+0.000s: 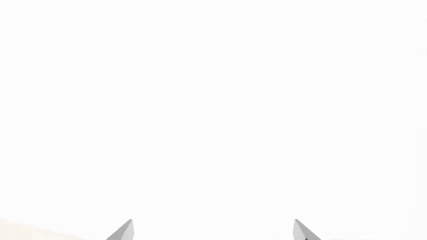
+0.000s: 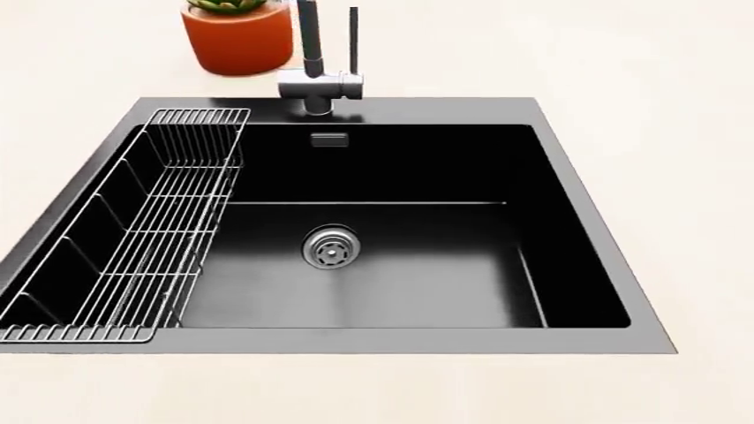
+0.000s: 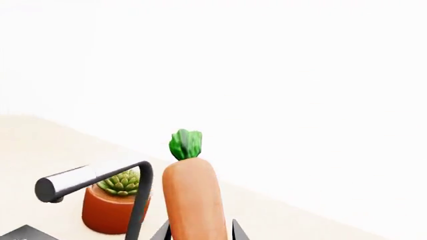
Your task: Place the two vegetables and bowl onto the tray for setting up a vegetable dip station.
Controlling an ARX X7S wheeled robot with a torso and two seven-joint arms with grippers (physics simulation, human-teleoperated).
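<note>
Head view gives us the largest thing first: a black rectangular sink (image 2: 389, 256) filling the middle of the frame, set into a pale cream counter (image 2: 659, 79). A round metal drain (image 2: 330, 248) sits on the sink floor, a little left of centre. Along the sink's left side lies a wire rack (image 2: 159, 230), running from the lower left corner up toward the back rim. At the top of the frame, just left of centre, a dark faucet (image 2: 318, 62) rises behind the back rim, and beside it, to the left, stands a terracotta-orange plant pot (image 2: 239, 37) with a green succulent. We see neither arm in this view.

In the right wrist view, the carrot (image 3: 192, 200) stands upright at lower centre: smooth, orange, rounded at the shoulder, topped with a small leafy green tuft. The right gripper (image 3: 199, 235) pinches its lower end, one dark fingertip showing on each side at the bottom edge. Behind it, at lower left, we see the faucet spout and the plant pot on the counter.

In the left wrist view, the left gripper (image 1: 213, 231) shows only two grey fingertips at the bottom edge, spread wide apart, with nothing between them, against blank white.
</note>
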